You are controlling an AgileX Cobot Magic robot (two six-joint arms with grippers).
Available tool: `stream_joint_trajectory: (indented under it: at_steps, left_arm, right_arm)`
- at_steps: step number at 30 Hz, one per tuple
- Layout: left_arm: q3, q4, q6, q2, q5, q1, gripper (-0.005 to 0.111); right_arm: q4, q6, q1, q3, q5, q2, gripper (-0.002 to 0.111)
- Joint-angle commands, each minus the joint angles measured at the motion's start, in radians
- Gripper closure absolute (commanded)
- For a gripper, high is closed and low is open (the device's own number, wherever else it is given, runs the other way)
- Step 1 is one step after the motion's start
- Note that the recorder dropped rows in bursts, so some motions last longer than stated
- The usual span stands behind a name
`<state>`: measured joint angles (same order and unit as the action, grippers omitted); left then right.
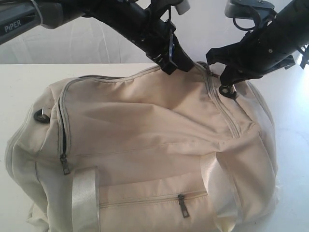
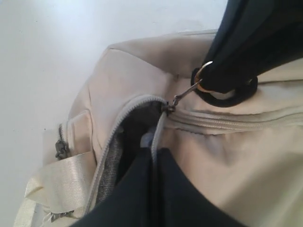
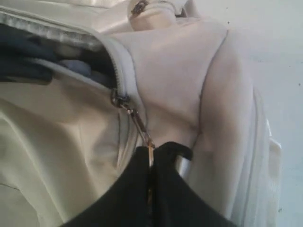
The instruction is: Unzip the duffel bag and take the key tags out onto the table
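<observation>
The white table (image 1: 19,92) carries the duffel bag (image 1: 159,140), its top zipper (image 2: 227,124) partly open. The right gripper (image 3: 150,152) is clamped on the zipper pull (image 3: 137,120). The left gripper (image 2: 154,155) is pinched closed on the opening's edge.

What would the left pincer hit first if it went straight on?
Likely the zipper slider on the duffel bag, just ahead of the left pincer; the right pincer holds its pull. Depth is unclear.

The duffel bag (image 1: 154,140) lies on the table (image 1: 19,87). At its top rear edge the left gripper (image 1: 183,64) pinches the rim of the open mouth. Just to its right, the right gripper (image 1: 226,87) clamps the zip pull (image 3: 137,120). The front pocket (image 1: 145,200) lies between the handles (image 1: 84,198).
</observation>
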<state>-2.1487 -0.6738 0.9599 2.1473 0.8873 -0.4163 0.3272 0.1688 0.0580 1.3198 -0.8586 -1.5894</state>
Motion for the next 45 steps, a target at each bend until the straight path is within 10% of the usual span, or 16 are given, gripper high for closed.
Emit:
stream_joint_trajectory:
  at_steps: [1, 45]
  left_arm:
    - [-0.005, -0.017, -0.021, -0.019, 0.021, 0.02, 0.107]
    - [-0.005, 0.05, -0.118, 0.019, -0.066, 0.025, 0.107]
  right_arm:
    - [-0.017, 0.01, -0.009, -0.006, -0.035, 0.047, 0.108]
    - [-0.019, 0.014, -0.009, -0.272, -0.123, 0.358, 0.108]
